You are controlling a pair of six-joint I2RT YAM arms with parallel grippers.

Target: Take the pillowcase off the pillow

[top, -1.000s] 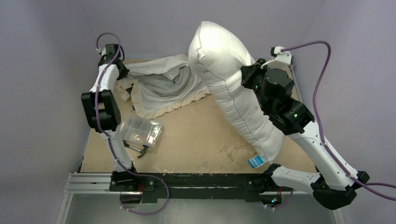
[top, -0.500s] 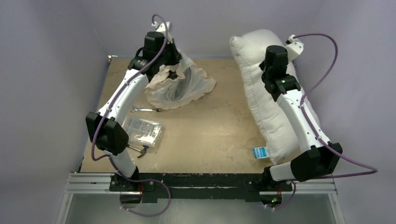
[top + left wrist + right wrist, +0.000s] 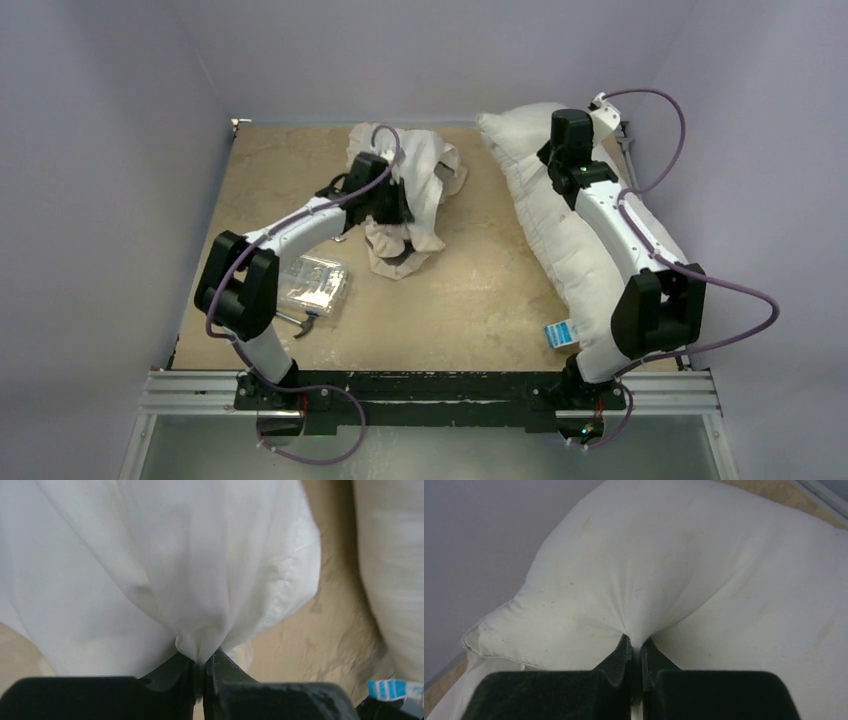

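Observation:
The pillowcase (image 3: 412, 190) is a limp white and cream bundle with a frilled edge, at the table's far middle. My left gripper (image 3: 392, 205) is shut on a pinch of its white fabric (image 3: 165, 570); the left gripper (image 3: 204, 661) shows that fold between the jaws. The pillow (image 3: 560, 235) is plump and white, lying along the right side, its blue-and-white tag (image 3: 558, 331) near the front. My right gripper (image 3: 560, 160) is shut on a pinch of the pillow (image 3: 704, 580) near its far end; the right gripper (image 3: 636, 647) shows the cloth nipped between the jaws.
A clear plastic box (image 3: 308, 284) lies at the front left with a small metal tool (image 3: 296, 321) beside it. The tan table top (image 3: 470, 290) is bordered by grey walls at left, back and right.
The left gripper has carried the pillowcase from the far left towards the table's middle and lowered it. The right gripper has laid the pillow down along the right side.

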